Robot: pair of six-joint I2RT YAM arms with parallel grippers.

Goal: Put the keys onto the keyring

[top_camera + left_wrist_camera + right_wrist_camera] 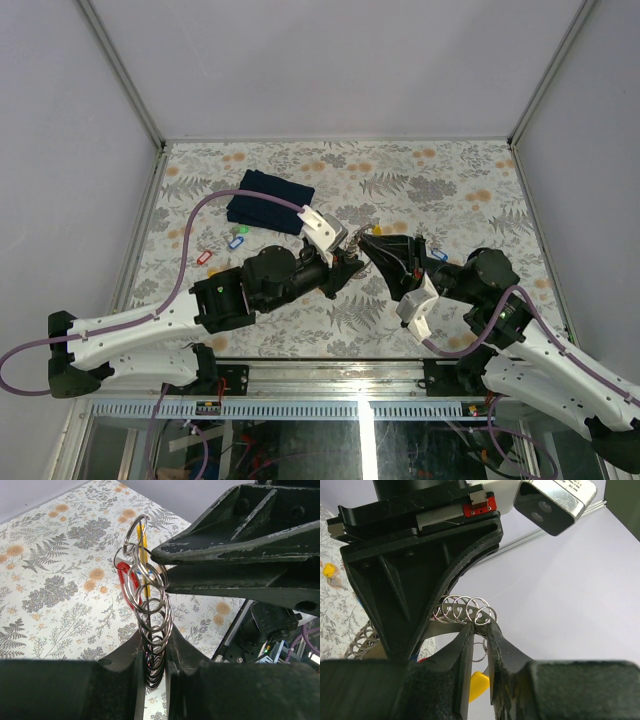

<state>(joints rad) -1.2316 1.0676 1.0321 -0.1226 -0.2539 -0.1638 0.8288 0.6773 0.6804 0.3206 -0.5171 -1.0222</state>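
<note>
Floral table (pixel 450 190), left gripper (pixel 154 650), right gripper (pixel 480 630) both clamping keyring (pixel 150 602), well off edges.

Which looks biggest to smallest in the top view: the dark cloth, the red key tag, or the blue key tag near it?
Dark cloth, clearly largest.
Red key tag and blue key tag look alike, too small to rank.

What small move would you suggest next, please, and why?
Probably the right gripper should let go and fetch a loose key: it and the left gripper both clamp the keyring in mid-air, while a red key and a blue key lie on the table.
</note>
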